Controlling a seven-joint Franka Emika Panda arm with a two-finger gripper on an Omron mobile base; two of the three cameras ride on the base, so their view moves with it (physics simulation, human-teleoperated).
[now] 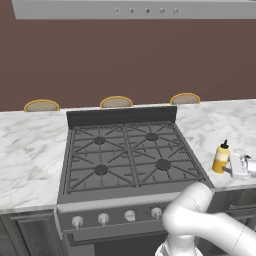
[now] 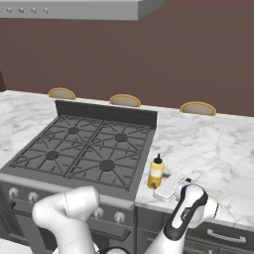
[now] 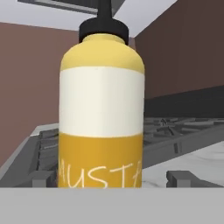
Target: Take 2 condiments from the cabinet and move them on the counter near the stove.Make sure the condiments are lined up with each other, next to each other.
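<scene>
White marble counter (image 1: 30, 155) ran either side of a gas stove (image 1: 127, 155) under a brown wall, and on its right-hand stretch, just beside the stove's front right corner, stood the yellow mustard bottle (image 1: 221, 158). It stood upright, its long axis vertical and its dark nozzle pointing straight up at twelve o'clock, the printed label facing the hand camera. The gripper (image 2: 163, 187) lay low over the counter at about four o'clock from the bottle in the right base view, its jaws released and standing wide, the two finger tips (image 3: 43, 178) flanking the bottle's base with a gap showing only on the right side in the hand view, so nothing was being held. The main risk, as I judged it, was the withdrawal: with the bottle between the spread fingers and very close to the palm, a sideways or rising pull-away could clip the tall narrow body and tip it toward the black grates or off the counter's front edge, which lay near. Backing straight out along the fingers seemed the safer line. A second risk concerned the task itself: only one condiment stood on the counter, and the second would need room beside it; setting it down could nudge the mustard out of line. Three round chair backs (image 1: 116, 102) showed beyond the counter's far edge.
</scene>
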